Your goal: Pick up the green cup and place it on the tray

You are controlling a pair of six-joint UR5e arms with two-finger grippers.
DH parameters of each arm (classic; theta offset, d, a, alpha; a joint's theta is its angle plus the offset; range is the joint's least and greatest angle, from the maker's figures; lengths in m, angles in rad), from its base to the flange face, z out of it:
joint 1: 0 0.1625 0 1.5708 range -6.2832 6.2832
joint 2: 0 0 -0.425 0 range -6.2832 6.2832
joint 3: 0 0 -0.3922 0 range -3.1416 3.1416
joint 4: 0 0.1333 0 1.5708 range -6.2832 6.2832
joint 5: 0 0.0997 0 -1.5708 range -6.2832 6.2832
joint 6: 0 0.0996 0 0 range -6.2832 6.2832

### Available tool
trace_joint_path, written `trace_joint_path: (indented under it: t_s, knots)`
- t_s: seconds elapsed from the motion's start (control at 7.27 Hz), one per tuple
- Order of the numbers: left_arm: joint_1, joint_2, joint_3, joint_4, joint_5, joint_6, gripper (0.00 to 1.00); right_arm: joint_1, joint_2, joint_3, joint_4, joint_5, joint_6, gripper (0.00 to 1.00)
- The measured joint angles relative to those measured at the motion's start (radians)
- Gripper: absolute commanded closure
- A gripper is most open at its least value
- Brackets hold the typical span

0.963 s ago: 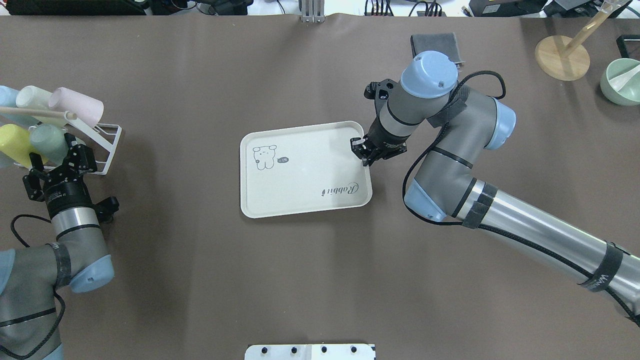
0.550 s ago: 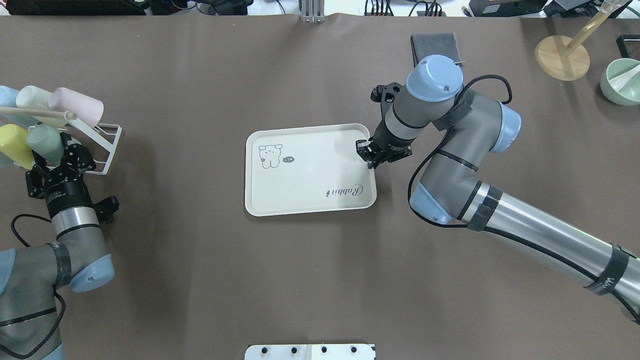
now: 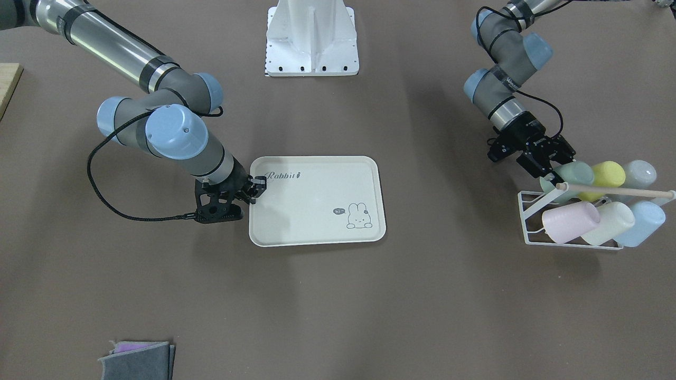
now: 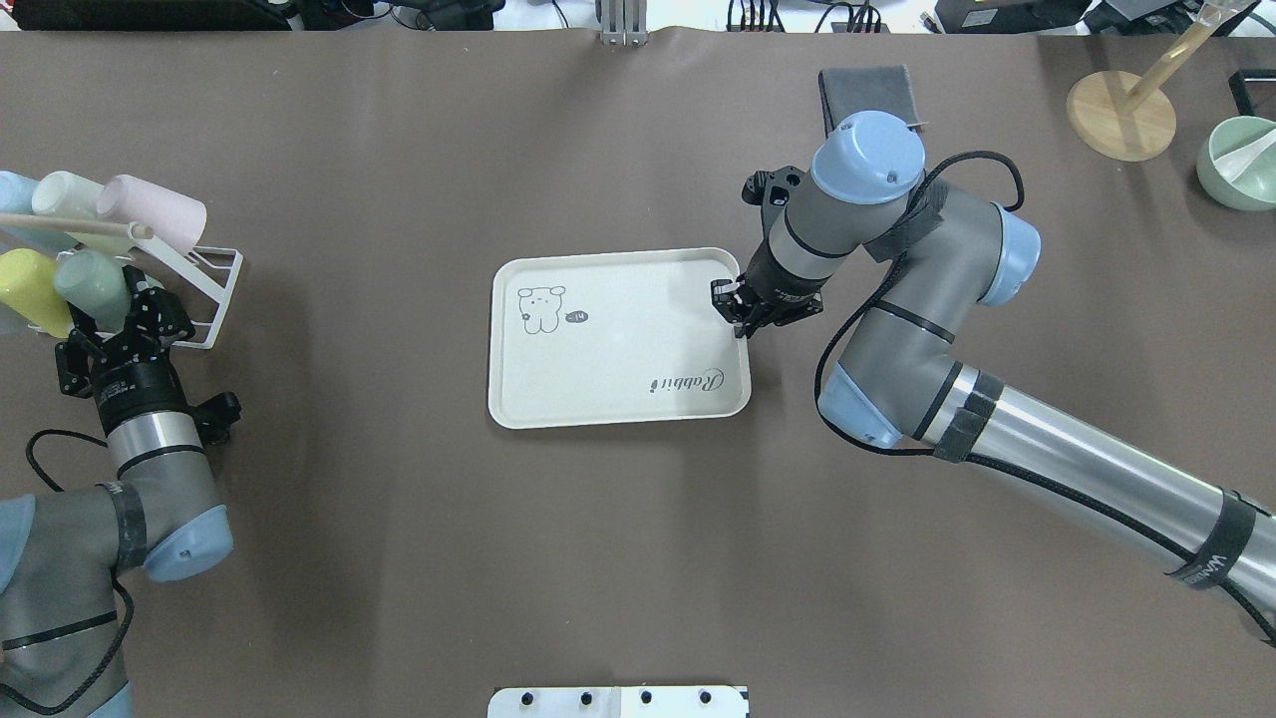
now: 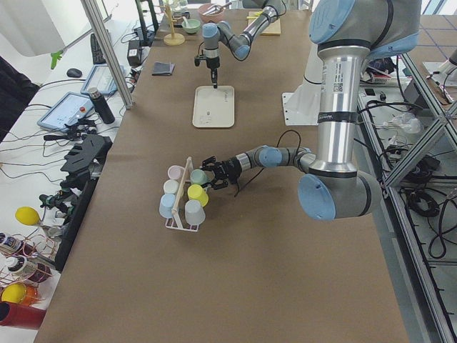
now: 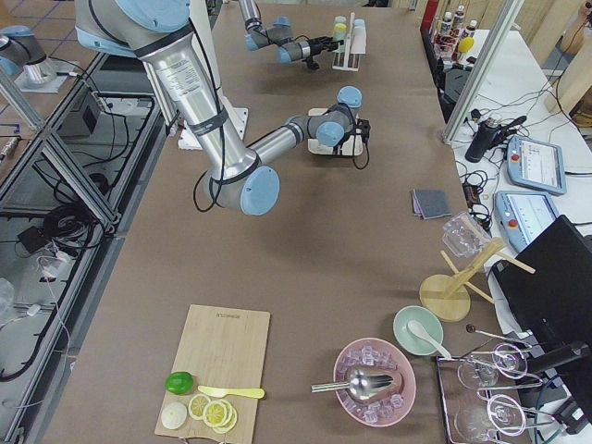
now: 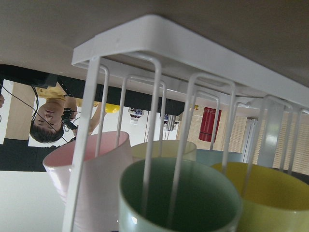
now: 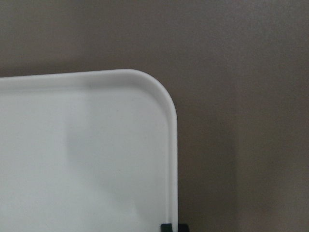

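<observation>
The green cup [image 4: 90, 284] lies on its side in the white wire rack [image 4: 214, 289] at the table's left end, mouth toward my left arm. It also shows in the front view [image 3: 573, 173] and at the bottom of the left wrist view [image 7: 178, 198]. My left gripper [image 4: 110, 321] is closed on it, its fingers at either side of the cup's mouth end. The cream tray [image 4: 618, 369] with "Rabbit" script lies flat at mid-table. My right gripper [image 4: 740, 311] is shut on the tray's right rim near its far corner, as the right wrist view [image 8: 173, 226] shows at the tray edge [image 8: 171, 145].
The rack also holds a pink cup [image 4: 155, 209], a yellow cup [image 4: 30, 289], a cream cup and a light blue cup under a wooden rod. A grey cloth [image 4: 865, 90], a wooden stand [image 4: 1121, 115] and a green bowl [image 4: 1241, 160] sit at the far right.
My right gripper has dragged the tray a little to the right and turned it squarer to the table. My left gripper has closed on the green cup's mouth end.
</observation>
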Motion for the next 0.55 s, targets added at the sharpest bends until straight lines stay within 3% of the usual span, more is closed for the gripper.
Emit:
trace_joint_path:
  t_s: [0.14,0.28,0.41,0.55]
  knots:
    - [0.0,0.0,-0.001,-0.049,-0.005,0.067,1.0,0.0,0.0,0.0,0.0,0.0,0.005,0.96]
    - [0.0,-0.001,0.0,-0.119,-0.007,0.157,1.0,0.0,0.0,0.0,0.0,0.0,0.008,0.66]
    - [0.001,-0.001,-0.001,-0.186,-0.006,0.236,1.0,0.0,0.0,0.0,-0.002,0.0,0.009,0.53]
    - [0.001,0.0,-0.003,-0.226,-0.007,0.281,1.0,0.001,-0.001,0.0,-0.004,0.001,0.01,0.01]
